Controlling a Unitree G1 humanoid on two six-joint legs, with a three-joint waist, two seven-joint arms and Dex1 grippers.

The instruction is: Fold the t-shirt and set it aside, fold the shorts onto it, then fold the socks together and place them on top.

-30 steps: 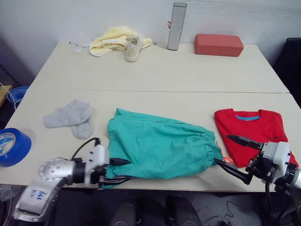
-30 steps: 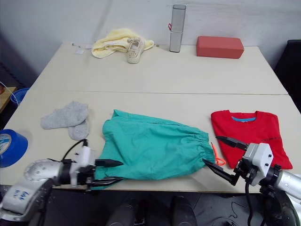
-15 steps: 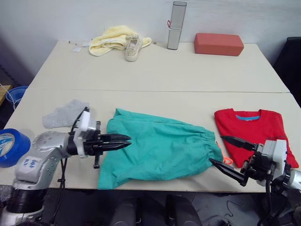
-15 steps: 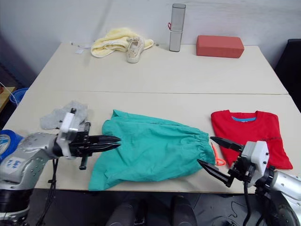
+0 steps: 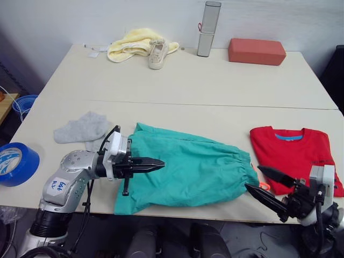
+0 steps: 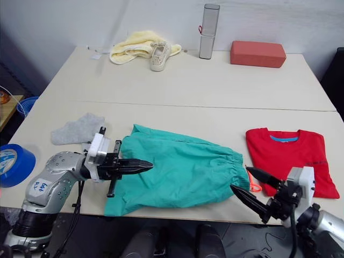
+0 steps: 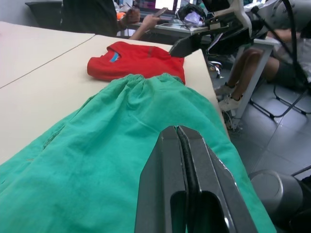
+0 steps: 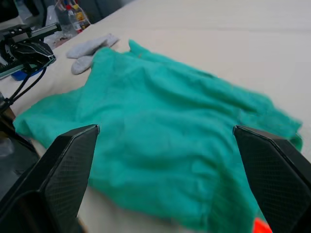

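The teal shorts (image 5: 188, 166) lie flat across the near half of the table, waistband to the right, with the orange drawstring (image 5: 263, 185) poking out. Right of them rests the folded red t-shirt (image 5: 293, 153), and left of them the grey socks (image 5: 83, 128). My left gripper (image 5: 159, 163) is shut with nothing in it and points right, just above the shorts' left part; its fingers (image 7: 167, 194) press together. My right gripper (image 5: 255, 179) is open wide at the table's front edge, just off the waistband end, touching nothing.
At the back of the table are a pale yellow cloth (image 5: 131, 45), an off-white sneaker (image 5: 156, 54), a silver cylinder (image 5: 208, 28) and a red block (image 5: 256, 51). A blue tape roll (image 5: 16, 164) sits near the front left edge. A seated person's legs (image 7: 252, 63) are beyond the table.
My left gripper rose from the shorts' near left corner at the front edge and moved right over the shorts, now shut. The right gripper shifted slightly toward the front edge, still open.
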